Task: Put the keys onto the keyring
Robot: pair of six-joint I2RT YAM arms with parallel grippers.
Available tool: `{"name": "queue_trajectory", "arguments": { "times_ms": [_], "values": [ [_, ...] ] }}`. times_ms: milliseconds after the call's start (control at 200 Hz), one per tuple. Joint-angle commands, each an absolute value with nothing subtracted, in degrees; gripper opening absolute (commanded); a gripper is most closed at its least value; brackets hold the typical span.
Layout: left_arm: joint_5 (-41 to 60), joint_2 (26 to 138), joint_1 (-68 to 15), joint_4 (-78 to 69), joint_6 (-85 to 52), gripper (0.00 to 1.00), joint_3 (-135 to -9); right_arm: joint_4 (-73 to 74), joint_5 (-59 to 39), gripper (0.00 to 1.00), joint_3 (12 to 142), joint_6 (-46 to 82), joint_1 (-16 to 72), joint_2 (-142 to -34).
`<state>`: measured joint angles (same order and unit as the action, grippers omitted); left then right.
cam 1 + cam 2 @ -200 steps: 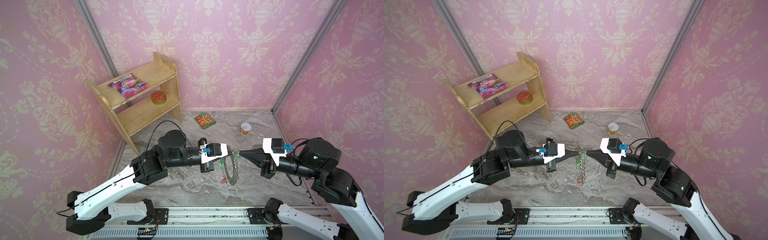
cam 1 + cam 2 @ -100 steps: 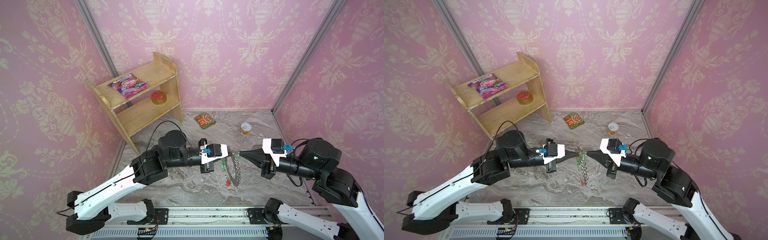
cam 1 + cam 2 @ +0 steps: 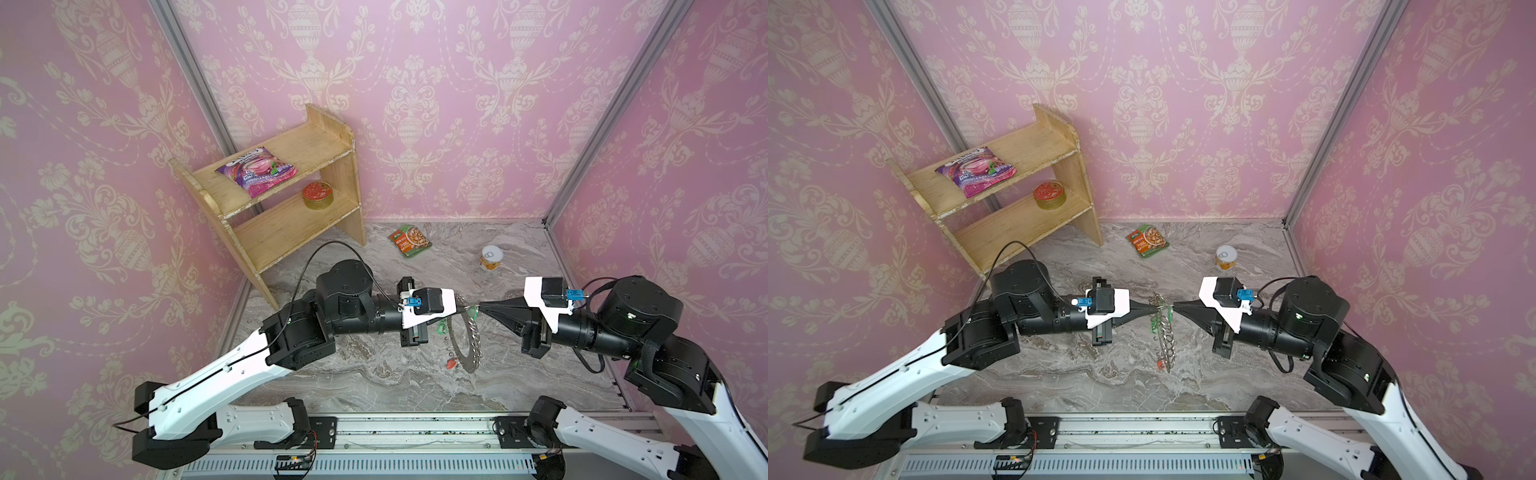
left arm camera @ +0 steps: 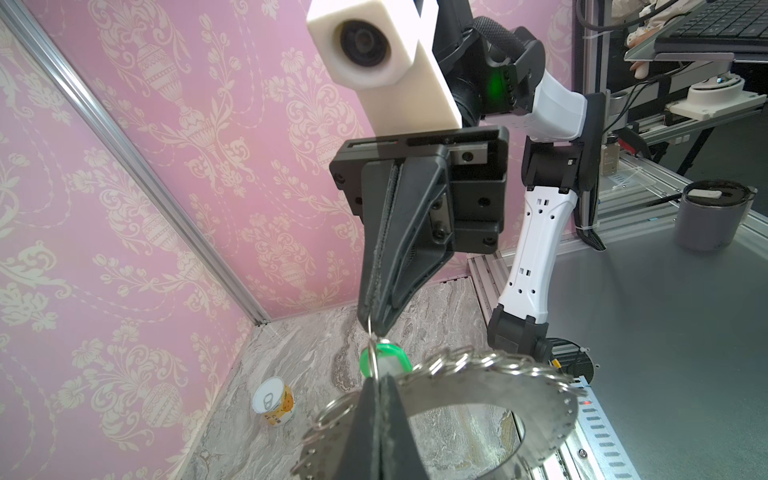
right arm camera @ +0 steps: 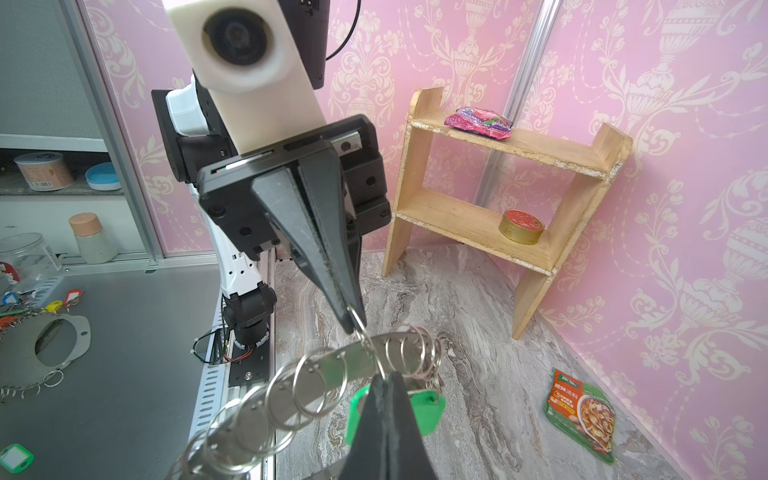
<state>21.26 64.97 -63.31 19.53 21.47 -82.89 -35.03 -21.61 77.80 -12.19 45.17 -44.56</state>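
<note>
The keyring [image 3: 464, 345] [image 3: 1165, 338], a grey ring plate edged with wire loops, hangs on edge in the air between both arms above the marble floor. My left gripper [image 3: 460, 308] [image 3: 1152, 308] [image 4: 377, 384] and right gripper [image 3: 482, 308] [image 3: 1177, 308] [image 5: 386, 378] meet tip to tip at its upper edge. Both are shut on one wire loop [image 4: 373, 349] [image 5: 365, 336] of the plate. Green keys [image 4: 384, 357] [image 5: 428, 409] hang from loops by the fingertips. A red key [image 3: 451, 363] [image 3: 1160, 364] dangles at the plate's low end.
A wooden shelf [image 3: 291, 216] stands at the back left with a purple snack bag [image 3: 257, 170] and a red-lidded tin [image 3: 317, 195]. A green-orange food packet [image 3: 409, 241] and a small can [image 3: 490, 257] lie on the floor behind the grippers.
Both arms have hardly moved. The hanging plate and its red key have swung slightly.
</note>
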Motion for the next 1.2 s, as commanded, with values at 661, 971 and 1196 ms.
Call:
{"name": "queue_trajectory", "arguments": {
  "times_ms": [661,971,1196],
  "values": [
    [25.16,66.44,-65.03,22.23,21.11,0.00,-85.82,-33.01,-20.28,0.00,80.15,-12.87,46.68,-46.23],
    [24.78,66.80,-64.99,22.76,21.02,0.00,-85.90,-32.79,-20.06,0.00,80.16,-13.23,47.27,-45.62],
    [23.48,66.36,-65.02,22.50,20.73,0.00,-85.48,-32.46,-18.96,0.00,79.81,-13.34,47.37,-44.32]
  ]
}}
